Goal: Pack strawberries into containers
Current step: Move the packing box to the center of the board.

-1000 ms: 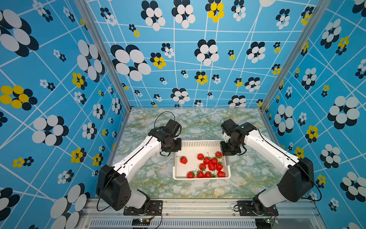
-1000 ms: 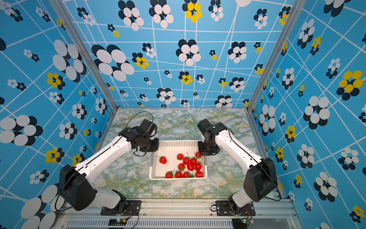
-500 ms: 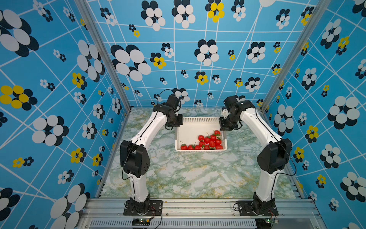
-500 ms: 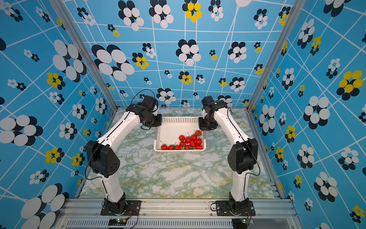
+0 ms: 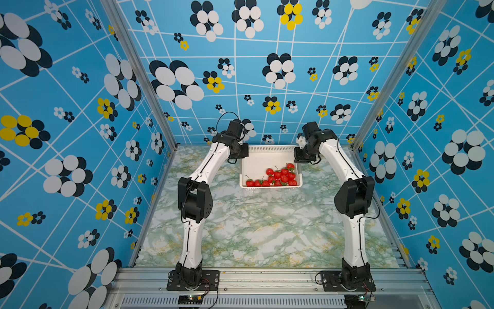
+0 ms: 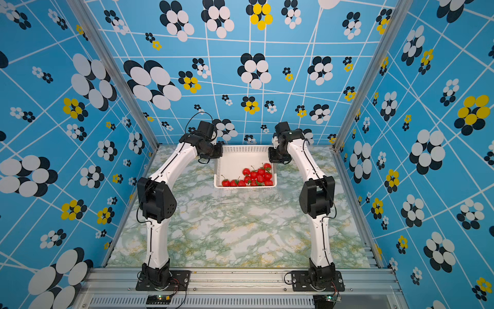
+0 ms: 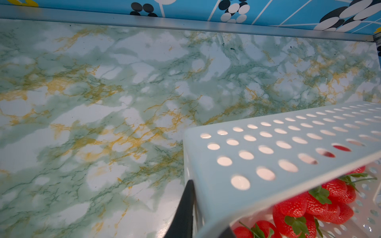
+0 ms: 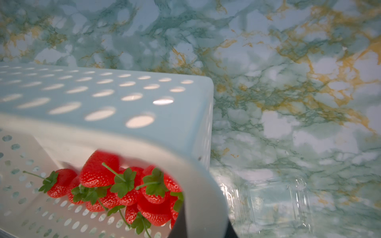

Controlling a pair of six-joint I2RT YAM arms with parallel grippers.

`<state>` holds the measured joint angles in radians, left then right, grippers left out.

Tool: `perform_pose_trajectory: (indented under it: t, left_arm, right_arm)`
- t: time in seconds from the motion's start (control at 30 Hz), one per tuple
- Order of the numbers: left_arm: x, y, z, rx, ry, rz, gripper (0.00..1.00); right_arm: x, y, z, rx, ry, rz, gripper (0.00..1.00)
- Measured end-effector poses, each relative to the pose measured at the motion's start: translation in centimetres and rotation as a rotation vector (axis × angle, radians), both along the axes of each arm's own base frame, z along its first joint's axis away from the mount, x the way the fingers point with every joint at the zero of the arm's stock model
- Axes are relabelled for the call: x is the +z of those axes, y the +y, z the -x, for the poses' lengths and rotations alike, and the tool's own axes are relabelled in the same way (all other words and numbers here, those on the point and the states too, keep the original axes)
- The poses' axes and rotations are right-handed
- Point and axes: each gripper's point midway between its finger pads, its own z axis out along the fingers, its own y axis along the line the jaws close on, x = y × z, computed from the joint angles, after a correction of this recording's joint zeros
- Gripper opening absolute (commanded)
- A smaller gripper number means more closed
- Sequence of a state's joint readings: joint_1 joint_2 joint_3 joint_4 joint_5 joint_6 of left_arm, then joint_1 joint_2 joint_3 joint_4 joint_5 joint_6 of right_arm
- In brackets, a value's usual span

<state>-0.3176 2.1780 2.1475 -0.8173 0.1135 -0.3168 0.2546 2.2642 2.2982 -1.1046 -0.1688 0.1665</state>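
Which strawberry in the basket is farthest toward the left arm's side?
The end strawberry of the row along the basket's near wall, nearest the left-arm corner; the other strawberries bunch toward the right arm's side.

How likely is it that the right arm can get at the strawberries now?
Probably not yet. The right arm has its jaws shut on the basket wall, so it must let go first. The strawberries lie uncovered at the basket's near end, open from above.

So the white basket (image 5: 267, 161) climbs from mid-frame to the top edge of the marble in both top views. The left arm (image 5: 211, 166) and right arm (image 5: 336, 163) unfold and stretch up with it. The strawberries (image 5: 279, 176), loosely spread a second ago, now bunch along the basket's lower edge.
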Motion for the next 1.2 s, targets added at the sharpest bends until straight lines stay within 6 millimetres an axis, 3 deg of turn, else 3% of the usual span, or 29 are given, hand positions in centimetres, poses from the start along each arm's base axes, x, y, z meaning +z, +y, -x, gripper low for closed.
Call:
perform_pose_trajectory:
  t: [0.3,0.7,0.97,1.03,1.2]
  left_arm:
    - [-3.0,0.7,-3.1,0.024,-0.007,0.027,0.10]
    - [-1.3,0.9,-6.1,0.029,-0.094,0.074,0.12]
    - [-4.1,0.8,-7.2,0.041,-0.060,0.074,0.14]
    - [-4.4,0.9,-7.3,0.053,-0.051,0.081,0.15]
    - [-4.3,0.8,-7.5,0.059,-0.039,0.090,0.14]
  right_arm:
    - [-2.2,1.0,-2.8,0.022,-0.045,-0.021,0.00]
    - [-0.3,1.4,-6.2,0.023,-0.167,-0.045,0.00]
    - [-3.1,1.2,-7.6,0.017,-0.149,-0.047,0.00]
    - [-4.0,1.3,-8.0,0.013,-0.140,-0.053,0.00]
    - [-4.1,1.3,-8.2,0.012,-0.134,-0.078,0.00]
